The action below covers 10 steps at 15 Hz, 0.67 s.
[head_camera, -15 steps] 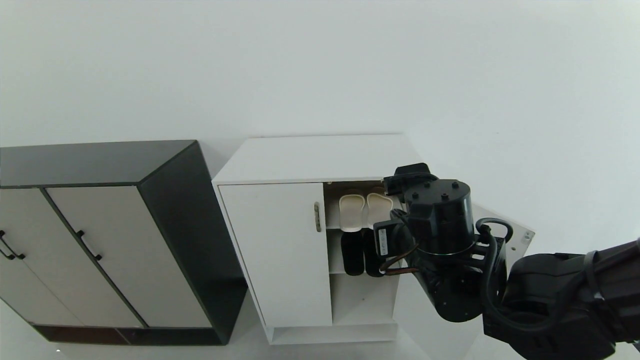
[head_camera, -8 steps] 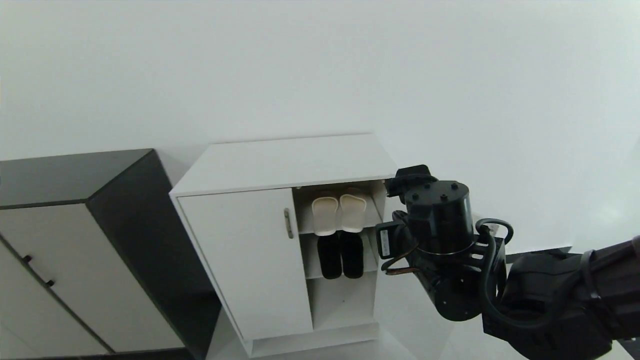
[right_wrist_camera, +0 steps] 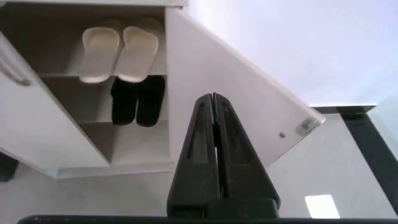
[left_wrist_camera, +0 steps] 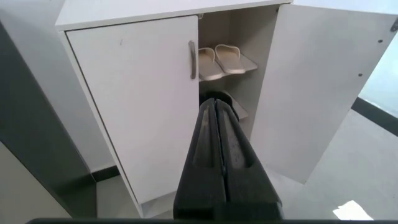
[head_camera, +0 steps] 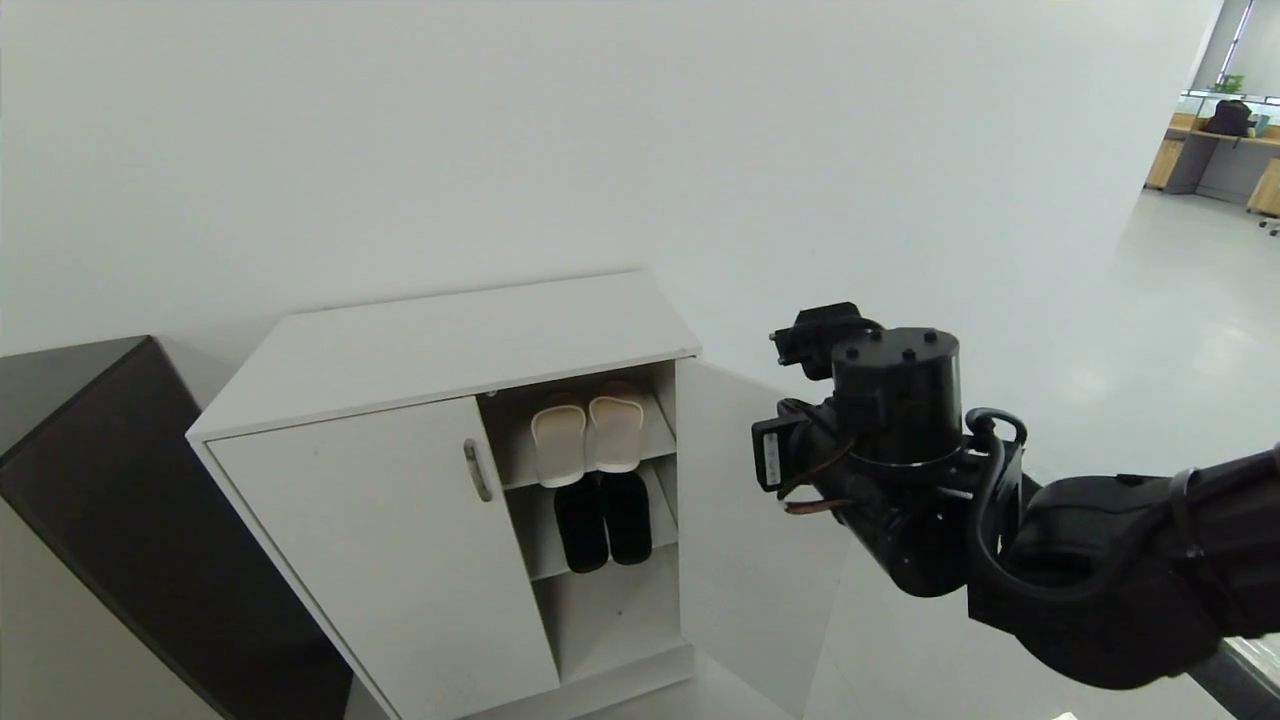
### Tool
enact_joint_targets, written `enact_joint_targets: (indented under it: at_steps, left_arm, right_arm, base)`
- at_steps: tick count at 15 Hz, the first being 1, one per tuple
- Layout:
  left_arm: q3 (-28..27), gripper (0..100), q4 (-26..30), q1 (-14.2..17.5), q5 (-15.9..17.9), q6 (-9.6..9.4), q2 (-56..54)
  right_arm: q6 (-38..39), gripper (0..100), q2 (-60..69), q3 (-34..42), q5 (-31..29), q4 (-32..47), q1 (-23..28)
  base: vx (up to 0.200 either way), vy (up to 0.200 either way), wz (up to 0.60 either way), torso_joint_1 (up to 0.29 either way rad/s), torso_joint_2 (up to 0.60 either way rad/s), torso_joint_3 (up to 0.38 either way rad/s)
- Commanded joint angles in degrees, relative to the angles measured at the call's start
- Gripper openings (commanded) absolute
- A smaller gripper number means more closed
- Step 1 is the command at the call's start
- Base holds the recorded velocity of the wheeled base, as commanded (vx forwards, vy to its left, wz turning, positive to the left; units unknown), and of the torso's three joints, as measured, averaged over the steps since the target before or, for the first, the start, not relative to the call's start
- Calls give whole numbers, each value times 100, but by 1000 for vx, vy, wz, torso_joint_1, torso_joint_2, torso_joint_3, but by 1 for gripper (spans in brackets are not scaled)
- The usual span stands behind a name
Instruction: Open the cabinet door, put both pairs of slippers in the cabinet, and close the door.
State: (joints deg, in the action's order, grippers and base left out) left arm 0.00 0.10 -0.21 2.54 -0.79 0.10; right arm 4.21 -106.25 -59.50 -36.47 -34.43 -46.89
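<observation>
Black cabinet (head_camera: 110,500) against white wall (head_camera: 600,130); distant desks (head_camera: 1195,160) (perhaps office) far right.

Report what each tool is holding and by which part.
Nothing is held. The left tool and the right tool are both shut and empty. The white slippers and black slippers sit on shelves in the cabinet.

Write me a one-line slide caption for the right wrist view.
Shut right gripper before the open cabinet door; white slippers shelved above black slippers inside.
</observation>
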Motion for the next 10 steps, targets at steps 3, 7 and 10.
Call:
enact_joint_targets:
  at_steps: [3,7,10]
  left_arm:
    - [0,0,-1,3,1,-9,-1]
    - [0,0,-1,3,1,-9,-1]
    - [0,0,-1,3,1,-9,-1]
  right_arm:
    - [230,0,-45,-1248,193,1140,681]
    - [968,0,-247,-2558,914,2775,1129]
    - [1003,0,-633,-2909,932,2819,1419]
  base:
    - [0,0,0,0,0,0]
    - [-200,0,0,4,2,0]
    - [-67,0,0,-1,-1,1]
